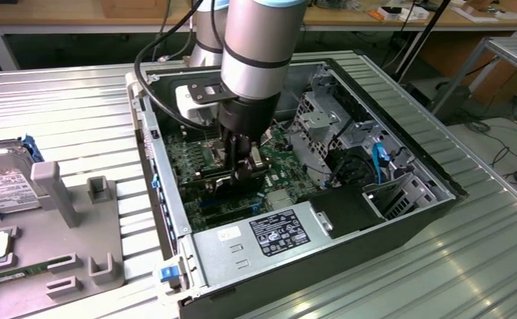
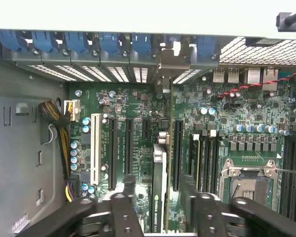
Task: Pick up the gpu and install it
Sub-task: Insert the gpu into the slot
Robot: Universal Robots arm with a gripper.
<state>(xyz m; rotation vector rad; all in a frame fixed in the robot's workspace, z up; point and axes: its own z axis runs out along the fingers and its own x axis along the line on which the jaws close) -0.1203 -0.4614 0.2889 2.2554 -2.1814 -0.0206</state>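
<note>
Exterior view: the arm reaches down into the open case (image 1: 418,199) at frame centre, gripper (image 1: 240,176) low over the motherboard (image 1: 187,159). Wrist view: the gpu (image 2: 158,190) stands edge-on in a motherboard slot, lower centre, between the fingers (image 2: 124,205); these flank it with slight gaps, not visibly clamping.

ext cam high, oblique; wrist cam close over motherboard (image 2: 138,128).
</note>
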